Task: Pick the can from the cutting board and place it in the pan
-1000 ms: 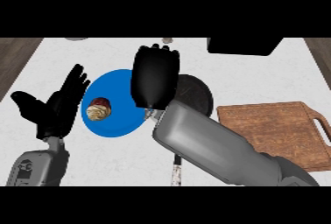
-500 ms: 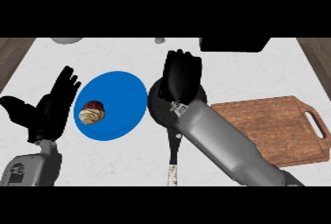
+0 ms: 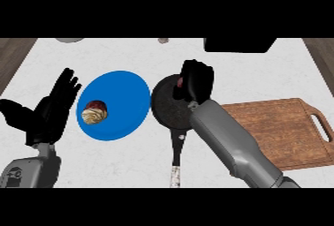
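Black against the pale bench (image 3: 261, 66), the right hand (image 3: 195, 81) hangs over the pan (image 3: 168, 106), fingers curled — round the red can; the can is partly visible, and the cutting board (image 3: 280, 132) lies bare. Best lowered to the pan's middle before release. Beside it, a blue plate (image 3: 124, 88) holds a pastry (image 3: 94, 113) — the left hand (image 3: 49, 112) rests open.
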`<state>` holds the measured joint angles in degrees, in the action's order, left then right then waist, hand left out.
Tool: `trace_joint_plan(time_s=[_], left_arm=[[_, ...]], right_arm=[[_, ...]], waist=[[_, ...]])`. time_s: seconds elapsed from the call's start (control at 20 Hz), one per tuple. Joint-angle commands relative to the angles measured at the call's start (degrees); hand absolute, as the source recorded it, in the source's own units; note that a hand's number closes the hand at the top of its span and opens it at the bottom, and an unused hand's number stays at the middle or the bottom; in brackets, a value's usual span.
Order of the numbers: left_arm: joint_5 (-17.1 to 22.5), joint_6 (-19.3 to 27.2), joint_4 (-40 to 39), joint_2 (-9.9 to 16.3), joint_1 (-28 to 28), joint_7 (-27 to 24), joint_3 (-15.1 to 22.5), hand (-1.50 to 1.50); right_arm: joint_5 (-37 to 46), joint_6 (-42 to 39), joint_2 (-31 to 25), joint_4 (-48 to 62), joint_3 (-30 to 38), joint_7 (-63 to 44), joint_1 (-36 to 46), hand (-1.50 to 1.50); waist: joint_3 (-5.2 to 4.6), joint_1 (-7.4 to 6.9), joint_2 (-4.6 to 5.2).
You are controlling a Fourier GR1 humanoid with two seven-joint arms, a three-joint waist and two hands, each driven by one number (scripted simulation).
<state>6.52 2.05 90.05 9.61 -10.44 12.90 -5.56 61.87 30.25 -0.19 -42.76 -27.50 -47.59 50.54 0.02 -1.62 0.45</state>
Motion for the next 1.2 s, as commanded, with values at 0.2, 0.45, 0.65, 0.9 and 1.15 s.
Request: trace_joint_plan(time_s=[0.2,0.45,0.65,0.9,1.15], left_arm=[[-1.5,1.9,3.9,-1.3,-0.6,3.1,2.0,0.0],[-2.6,2.7,0.3,-1.8,-2.0,1.4,1.5,0.0],[-2.0,2.3,-0.4,-1.3,-1.0,0.2,0.2,0.0],[-2.0,1.6,0.1,-1.3,0.8,-0.4,0.4,0.0],[-1.1,1.8,4.6,-0.2,1.9,4.0,-0.1,0.0]], right_arm=[[-11.1,5.5,0.2,9.9,6.6,0.3,-1.1,-1.5],[-20.2,6.3,0.2,12.6,7.3,12.2,-2.0,-1.5],[-23.0,14.7,-1.6,11.8,12.9,24.2,-4.5,-1.5],[-30.2,20.5,0.2,-0.2,14.9,28.8,-9.4,-1.5],[-39.7,17.6,-1.4,-16.4,17.9,38.5,-23.4,-1.5]], waist=[[0.08,-0.75,0.11],[0.04,-0.08,0.05],[0.08,0.63,0.1],[0.06,1.46,-0.34],[0.09,2.87,-0.94]])
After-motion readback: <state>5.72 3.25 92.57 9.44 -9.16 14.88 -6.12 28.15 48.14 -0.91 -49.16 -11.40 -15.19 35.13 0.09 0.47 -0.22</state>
